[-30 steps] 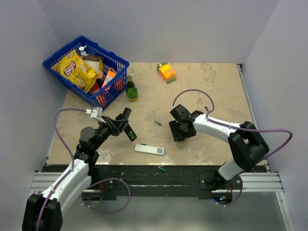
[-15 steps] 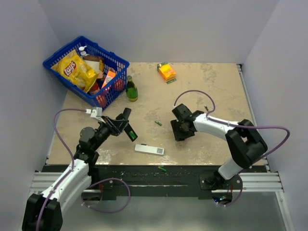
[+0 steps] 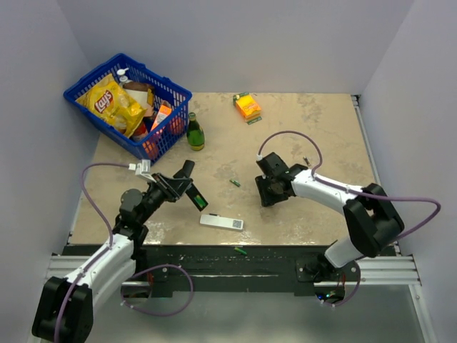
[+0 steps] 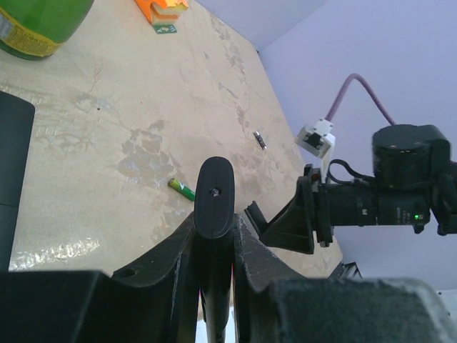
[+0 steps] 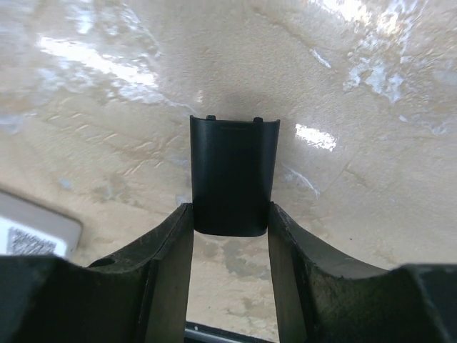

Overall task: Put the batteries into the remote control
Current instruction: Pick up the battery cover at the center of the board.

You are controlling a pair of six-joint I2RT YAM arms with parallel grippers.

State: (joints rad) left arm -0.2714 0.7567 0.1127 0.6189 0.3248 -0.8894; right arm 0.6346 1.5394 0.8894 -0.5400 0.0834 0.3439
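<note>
Left gripper [image 4: 214, 225] clamps the remote [image 4: 215, 196] by its edges, aloft and tilted. Right gripper [image 5: 230, 214] presses both sides of the cover [image 5: 234, 171] on the table [image 3: 321, 128]. One battery [image 3: 234, 183] lies loose between both grippers: judged light, rigid, slick, prone to roll; pinch across mid-length.

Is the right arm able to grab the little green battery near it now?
Probably not yet: the battery lies close, with nothing between, but the right gripper is pinching a black cover.
</note>
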